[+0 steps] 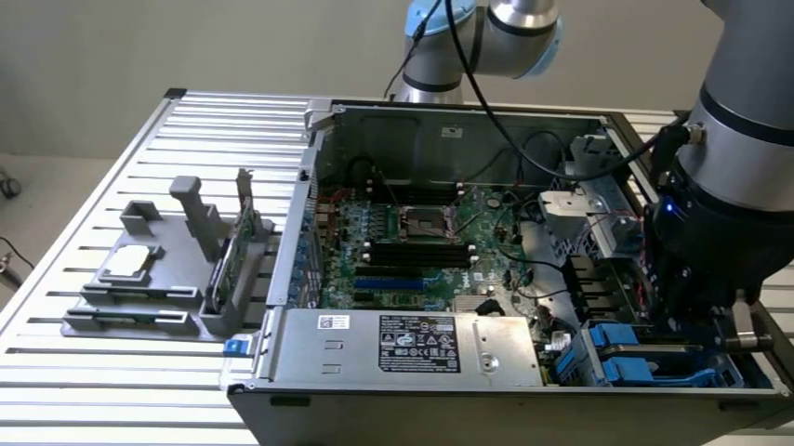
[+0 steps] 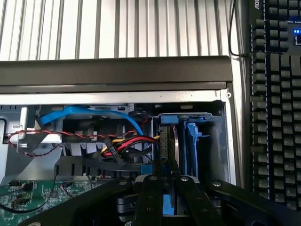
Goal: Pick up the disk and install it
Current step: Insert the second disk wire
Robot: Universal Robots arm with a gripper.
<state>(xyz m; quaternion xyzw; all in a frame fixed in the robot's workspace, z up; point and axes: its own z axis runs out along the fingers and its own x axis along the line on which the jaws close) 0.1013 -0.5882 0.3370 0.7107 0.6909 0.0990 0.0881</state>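
My gripper (image 2: pixel 168 207) reaches down into the drive bay at the front corner of the open PC case (image 1: pixel 496 395), on the exterior view's right. Its two dark fingers (image 2: pixel 149 200) stand close together on a blue plastic bracket, shut on the disk (image 2: pixel 168 141). The disk is seen edge-on, a thin upright slab with a blue clip on its far end, standing in the grey bay cage (image 2: pixel 211 141). In the exterior view the black gripper body (image 1: pixel 694 316) hangs over blue carriers (image 1: pixel 627 358), and the disk's metal edge shows between them.
A second blue carrier (image 2: pixel 191 141) sits right beside the disk. Red, yellow and blue cables (image 2: pixel 127 141) run next to the bay. The power supply (image 1: pixel 422 344), the motherboard (image 1: pixel 410 242), a grey fixture (image 1: pixel 137 279) with an upright green card (image 1: pixel 242 232) and a keyboard (image 2: pixel 277 94) surround it.
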